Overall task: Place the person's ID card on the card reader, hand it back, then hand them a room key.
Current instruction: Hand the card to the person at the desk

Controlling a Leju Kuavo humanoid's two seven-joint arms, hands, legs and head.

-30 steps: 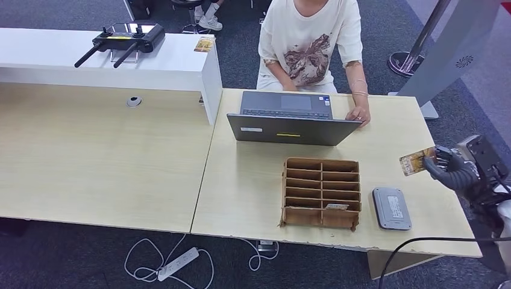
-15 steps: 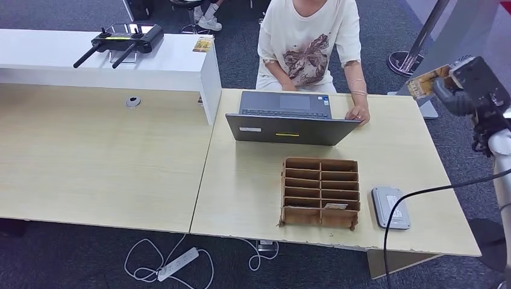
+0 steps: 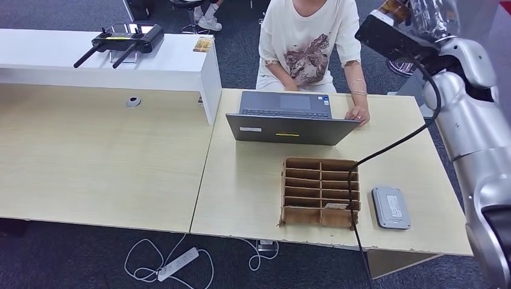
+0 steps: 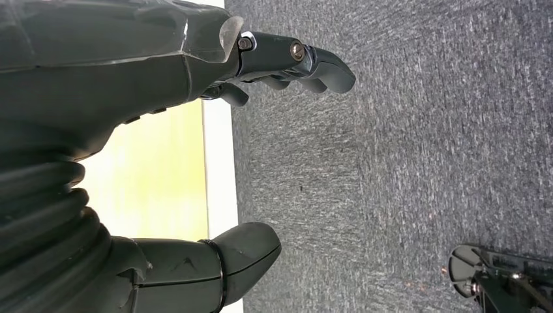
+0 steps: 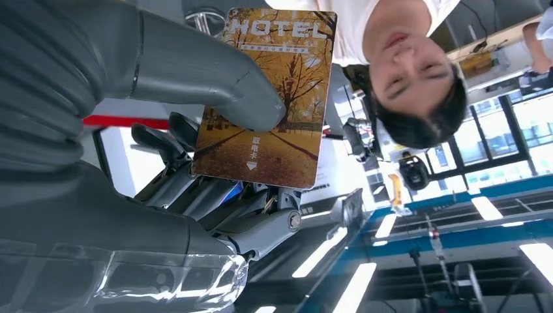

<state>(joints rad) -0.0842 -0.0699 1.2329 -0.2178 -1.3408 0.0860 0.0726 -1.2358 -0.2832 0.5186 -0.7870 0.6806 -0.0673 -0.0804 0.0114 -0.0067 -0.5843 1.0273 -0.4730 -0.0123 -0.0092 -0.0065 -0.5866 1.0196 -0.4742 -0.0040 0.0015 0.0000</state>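
Note:
My right hand (image 3: 422,15) is raised high at the far right, above and beyond the table's far edge, to the seated person's (image 3: 307,42) side. It holds a room key card (image 5: 274,98) with an autumn tree picture and the word HOTEL, pinched between thumb (image 5: 195,72) and fingers; the card's edge (image 3: 395,7) shows at the picture's top. The grey card reader (image 3: 391,208) lies on the table near the front right. My left hand (image 4: 130,59) hangs beside a table edge over the carpet, fingers apart, holding nothing.
A cardboard card organizer (image 3: 321,192) with a card (image 3: 337,206) in one slot stands left of the reader. The person's hand (image 3: 360,113) rests by an open laptop (image 3: 289,120). A black cable (image 3: 373,159) hangs from my right arm. A white counter (image 3: 169,60) stands far left.
My right arm has swung up from beside the table's right edge to high at the far right, still carrying the card. The person and the table's things have not moved.

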